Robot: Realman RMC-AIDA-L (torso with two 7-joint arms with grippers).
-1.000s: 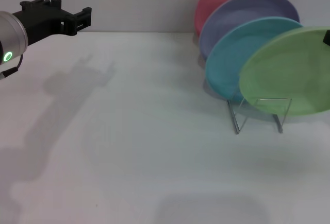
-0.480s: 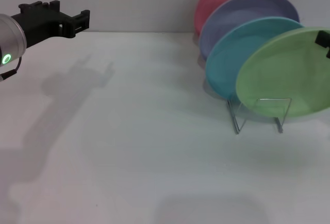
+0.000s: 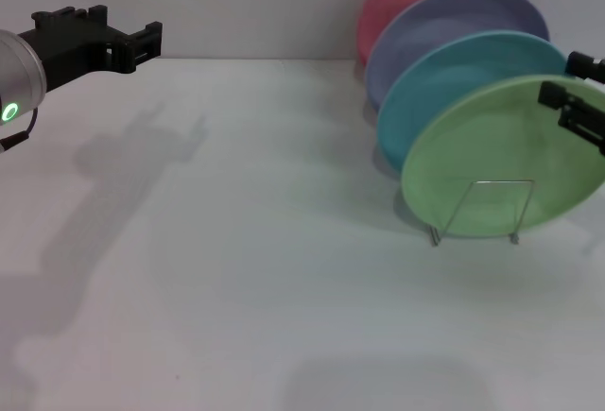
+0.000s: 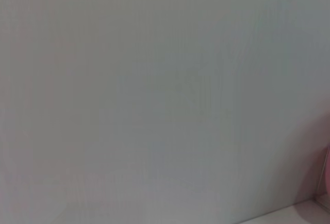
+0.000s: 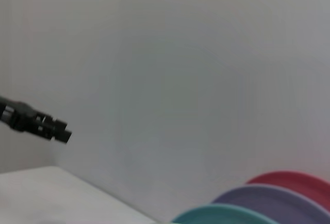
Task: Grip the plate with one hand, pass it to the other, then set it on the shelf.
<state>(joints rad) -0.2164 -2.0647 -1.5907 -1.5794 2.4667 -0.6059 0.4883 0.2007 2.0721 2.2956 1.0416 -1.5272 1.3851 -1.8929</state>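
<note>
Right tool point(image 3: 574, 99) sits at the green plate's point(image 3: 501, 156) upper right edge; can't tell whether it's gripping. The plate leans in the front slot of the wire shelf point(image 3: 477, 211), ahead of the blue plate point(image 3: 444, 80). Left tool point(image 3: 118, 38) hovers far left above the desk point(image 3: 236, 269), fingers apart.

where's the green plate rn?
Head view, right side: the green plate stands at the front of the wire rack, just ahead of the blue plate, with the right hand at its upper right rim.
</note>
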